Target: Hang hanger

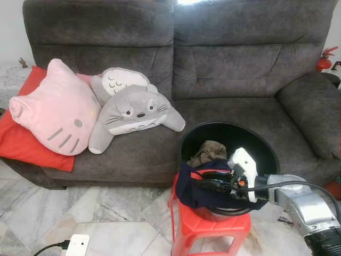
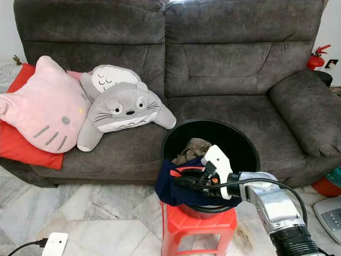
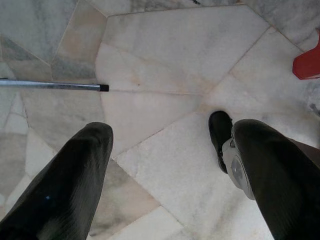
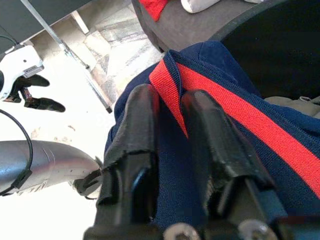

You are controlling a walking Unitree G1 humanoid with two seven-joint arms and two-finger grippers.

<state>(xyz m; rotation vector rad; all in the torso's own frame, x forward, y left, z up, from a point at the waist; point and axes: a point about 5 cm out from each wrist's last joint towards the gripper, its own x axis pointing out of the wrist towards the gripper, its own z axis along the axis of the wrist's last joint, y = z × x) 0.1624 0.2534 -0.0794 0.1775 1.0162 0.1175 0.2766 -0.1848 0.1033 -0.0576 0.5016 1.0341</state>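
Observation:
A black bucket (image 1: 268,146) stands on a red plastic stool (image 1: 213,226) in front of the sofa. A navy garment with red trim (image 1: 187,196) hangs over the bucket's near rim, and a brown cloth (image 1: 210,152) lies inside. My right gripper (image 1: 200,184) reaches in from the right at that rim. In the right wrist view its fingers (image 4: 142,120) pinch a fold of the navy garment (image 4: 280,150) at the red band. My left gripper (image 3: 167,132) hangs open over the marble floor, holding nothing. I see no hanger.
A dark grey sofa (image 1: 229,69) fills the back, with a pink cat cushion (image 1: 56,112), a grey plush (image 1: 133,109) and a red cushion (image 1: 21,141) on its left seat. The white block (image 1: 77,245) is the housing on my left gripper. A metal rod (image 3: 50,85) lies near my left gripper.

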